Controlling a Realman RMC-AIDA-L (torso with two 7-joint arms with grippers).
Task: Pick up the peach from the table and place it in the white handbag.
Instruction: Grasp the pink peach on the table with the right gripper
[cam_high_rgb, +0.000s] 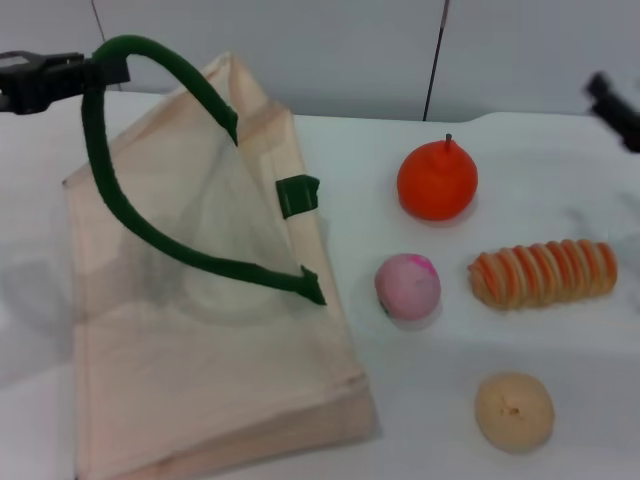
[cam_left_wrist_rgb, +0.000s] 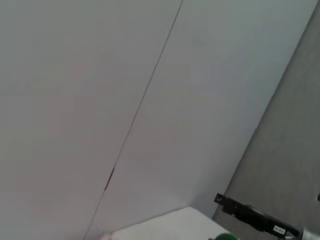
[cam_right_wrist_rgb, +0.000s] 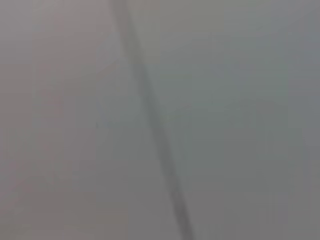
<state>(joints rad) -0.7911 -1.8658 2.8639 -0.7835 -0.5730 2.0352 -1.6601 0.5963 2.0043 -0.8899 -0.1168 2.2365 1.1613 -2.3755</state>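
The peach, pale pink with a magenta blush, lies on the white table just right of the white handbag. The handbag is a large cream tote with dark green handles. My left gripper at the far left top is shut on the upper green handle and holds it raised, so the bag mouth stands open. My right gripper is at the far right edge, high above the table and well away from the peach. The wrist views show mostly the wall.
An orange stemmed fruit sits behind the peach. A striped orange-and-cream roll lies to the peach's right. A tan dimpled ball sits in front near the table's front edge.
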